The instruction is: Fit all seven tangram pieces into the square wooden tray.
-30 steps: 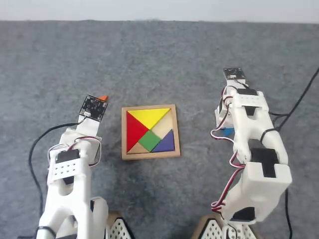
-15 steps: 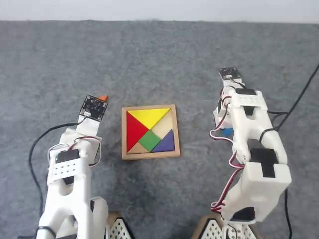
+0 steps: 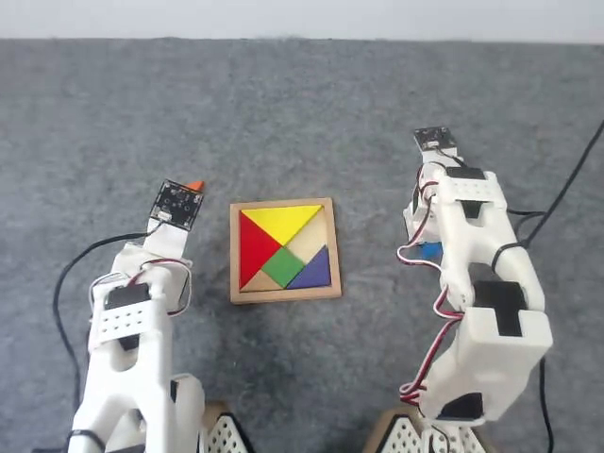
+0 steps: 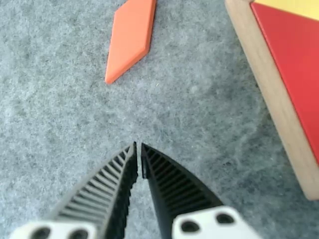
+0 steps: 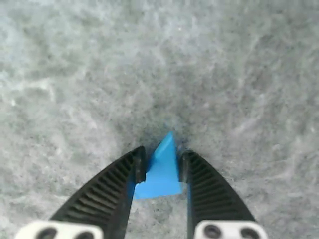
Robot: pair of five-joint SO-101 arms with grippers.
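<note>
While my right gripper [image 5: 162, 158] is clamped on the blue triangle [image 5: 159, 175] by its two slanted edges, with the tip poking out past my fingertips, the hold looks thin. On a lift I judge the piece could squirt forward or swivel. It would then reach the wooden tray [image 3: 283, 295] skewed and ride up on the rim or on the purple piece [image 3: 312, 272] beside the bare gap.

In the high view the tray sits at the centre, with the blue triangle right of it under my right arm.

My left gripper [image 4: 138, 147] is closed on nothing, near the orange parallelogram [image 4: 130, 37], which lies flat on the grey mat [image 3: 311, 113] up and left of the tray. It is thin and low, so I expect my jaws could skid over it or shove it away.
</note>
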